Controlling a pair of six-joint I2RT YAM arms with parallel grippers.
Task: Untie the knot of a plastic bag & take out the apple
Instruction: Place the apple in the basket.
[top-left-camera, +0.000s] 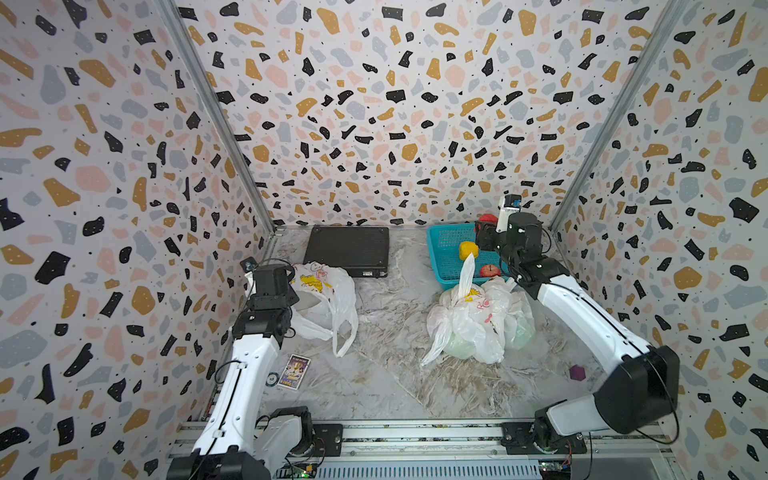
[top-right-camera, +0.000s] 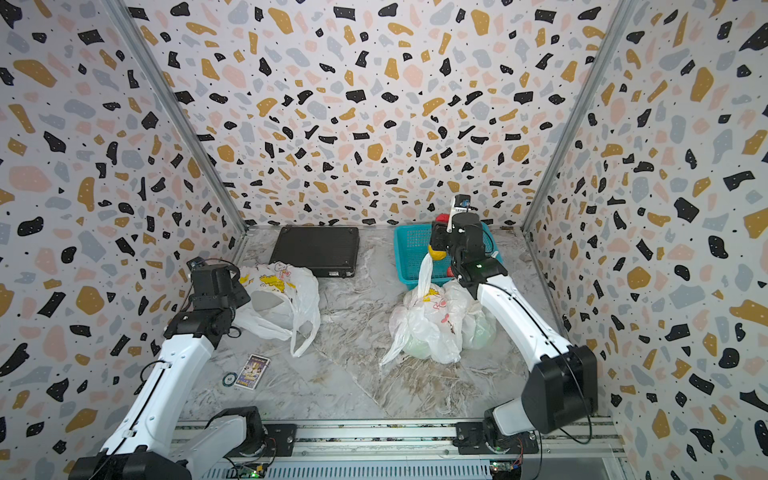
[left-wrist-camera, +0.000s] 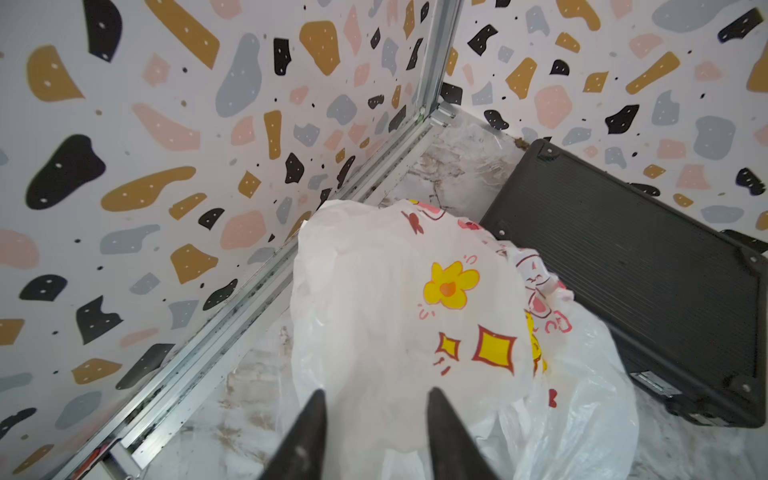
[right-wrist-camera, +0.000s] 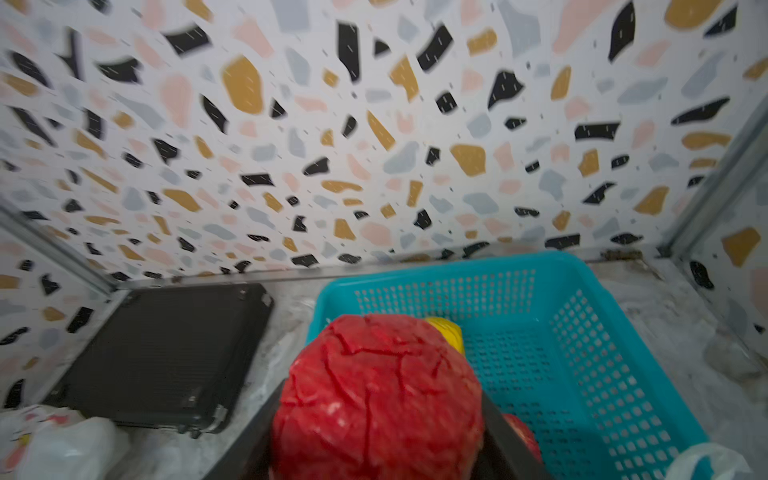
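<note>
Apple (right-wrist-camera: 376, 386): pinched between the fingers of the right tool (right-wrist-camera: 378, 440), red and crackly-looking, up off the surface (top-left-camera: 395, 374). Hung over the back of the teal basket (top-left-camera: 446, 249), right of centre in a top view, close to the back wall. So, out of a bag by the look of it, just not set down yet. Couldn't pin down the source bag for certain, tbh.

Over at centre-left in both top views, found the left tool (left-wrist-camera: 376, 392) spread open, gripping nothing, parked just above a limp white bag (left-wrist-camera: 395, 299) with yellow flowers printed on. Looked untied and empty, handles flopped loose toward the lower part of the frame. Probably the finished one.

Spotted a yellow fruit (top-left-camera: 468, 249) and another red one (top-left-camera: 490, 271) lying in the basket too. Just below the basket in the frame, noticed a clump of more bags (top-left-camera: 478, 320), bulging with something pale green, one handle poking up. Couldn't say whether knotted.

Left to do, at a guess: dropping the apple into the basket, then maybe tackling the clump. Also saw a black case (top-left-camera: 349, 249) at the back and a card (top-left-camera: 294, 371) lower left, both irrelevant.
</note>
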